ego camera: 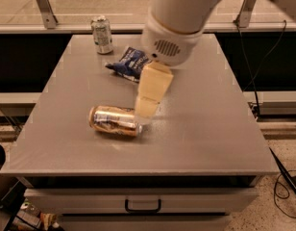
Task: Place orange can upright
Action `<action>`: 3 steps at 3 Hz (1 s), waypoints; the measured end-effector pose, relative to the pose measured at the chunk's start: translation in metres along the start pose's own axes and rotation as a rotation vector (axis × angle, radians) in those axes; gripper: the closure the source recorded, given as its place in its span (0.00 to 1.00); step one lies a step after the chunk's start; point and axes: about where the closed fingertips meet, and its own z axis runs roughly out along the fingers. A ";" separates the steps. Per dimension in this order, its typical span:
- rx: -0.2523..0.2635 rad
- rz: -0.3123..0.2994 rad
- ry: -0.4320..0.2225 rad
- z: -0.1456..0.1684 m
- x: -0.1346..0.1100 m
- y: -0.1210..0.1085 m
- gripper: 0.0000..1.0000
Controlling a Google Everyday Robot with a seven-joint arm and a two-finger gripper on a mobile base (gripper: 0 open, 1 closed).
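In the camera view you see the gripper [145, 110] hanging just over the right end of the orange can [113, 121], which lies on its side near the table's [215, 129] middle. You cannot tell whether the gripper is spread or closed. Behind it lies a blue chip bag [128, 64], partly hidden by the arm, with a green-and-white can [102, 34] upright at the back left. The tabletop is grey over a drawer [142, 205], and cables [282, 189] trail on the speckled floor.

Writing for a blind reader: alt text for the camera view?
An orange can lies on its side on a grey table, the robot's tool over one end. A second can and a blue chip bag sit behind.
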 end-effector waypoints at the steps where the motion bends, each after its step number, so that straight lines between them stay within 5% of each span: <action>1: -0.014 -0.020 0.043 0.020 -0.030 0.002 0.00; 2: -0.035 -0.054 0.092 0.054 -0.058 0.004 0.00; 3: -0.035 -0.055 0.092 0.054 -0.058 0.004 0.00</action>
